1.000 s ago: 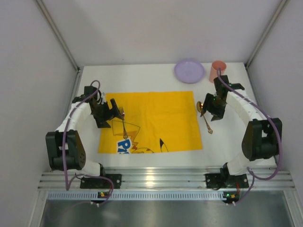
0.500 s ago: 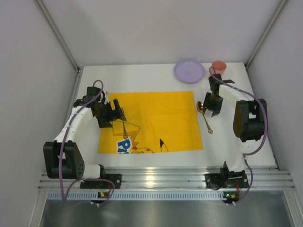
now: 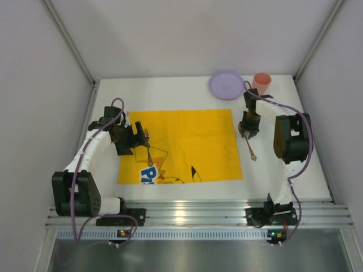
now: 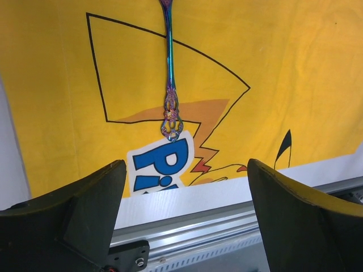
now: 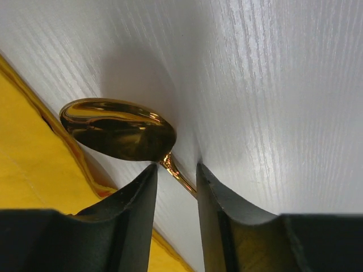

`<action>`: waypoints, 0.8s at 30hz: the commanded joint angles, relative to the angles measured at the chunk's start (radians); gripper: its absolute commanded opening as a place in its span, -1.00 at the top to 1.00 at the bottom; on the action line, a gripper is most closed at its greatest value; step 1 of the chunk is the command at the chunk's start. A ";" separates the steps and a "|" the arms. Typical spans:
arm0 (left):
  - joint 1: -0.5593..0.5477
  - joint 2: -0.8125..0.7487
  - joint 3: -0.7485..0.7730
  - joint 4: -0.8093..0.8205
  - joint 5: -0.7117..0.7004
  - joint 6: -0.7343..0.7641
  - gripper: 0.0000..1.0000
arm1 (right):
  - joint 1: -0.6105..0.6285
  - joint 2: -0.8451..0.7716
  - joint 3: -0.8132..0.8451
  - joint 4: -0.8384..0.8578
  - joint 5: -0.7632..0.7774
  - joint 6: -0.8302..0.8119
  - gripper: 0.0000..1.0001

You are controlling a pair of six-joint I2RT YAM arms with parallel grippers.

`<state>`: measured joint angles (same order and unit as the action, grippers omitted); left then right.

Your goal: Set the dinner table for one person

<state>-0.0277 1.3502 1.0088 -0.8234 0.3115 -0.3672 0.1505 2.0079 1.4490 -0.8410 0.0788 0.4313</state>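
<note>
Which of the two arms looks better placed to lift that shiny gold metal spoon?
Right. The right hand straddles the thin neck of the gold metal spoon; the left hand hangs open over the rainbow-tinted metal fork, across the yellow cloth placemat.

The left arm (image 3: 91,144) and right arm (image 3: 292,139) share white links, black joint housings, purple cables (image 3: 309,164) and black fingers (image 4: 85,209).

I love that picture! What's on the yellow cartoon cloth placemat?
A rainbow-coloured metal fork lies on the placemat, near its left edge. The black left gripper hides some cloth beside the prongs.
</note>
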 commanded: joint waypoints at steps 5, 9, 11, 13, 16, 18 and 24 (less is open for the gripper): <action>-0.001 -0.028 -0.013 0.030 -0.015 -0.004 -0.86 | 0.018 0.055 0.007 0.022 0.041 -0.019 0.90; -0.001 -0.029 -0.015 0.035 -0.018 -0.006 -0.86 | 0.023 0.055 -0.019 0.031 0.073 -0.039 1.00; 0.000 -0.025 -0.015 0.043 -0.014 -0.009 -0.86 | 0.023 0.037 -0.019 0.026 0.091 -0.048 1.00; 0.000 -0.020 -0.013 0.047 -0.009 -0.012 -0.86 | 0.037 0.016 0.002 0.004 0.154 -0.058 1.00; -0.001 -0.008 -0.001 0.058 0.006 -0.018 -0.86 | 0.081 -0.018 0.072 -0.065 0.260 -0.062 1.00; -0.001 0.000 0.013 0.064 0.014 -0.022 -0.86 | 0.124 -0.049 0.129 -0.110 0.303 -0.066 1.00; -0.001 0.035 0.056 0.067 0.021 -0.024 -0.89 | 0.277 -0.127 0.224 -0.178 0.247 -0.040 1.00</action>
<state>-0.0277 1.3697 1.0168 -0.7986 0.3153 -0.3786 0.3470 1.9903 1.6073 -0.9550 0.3298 0.3851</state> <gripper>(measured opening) 0.942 0.018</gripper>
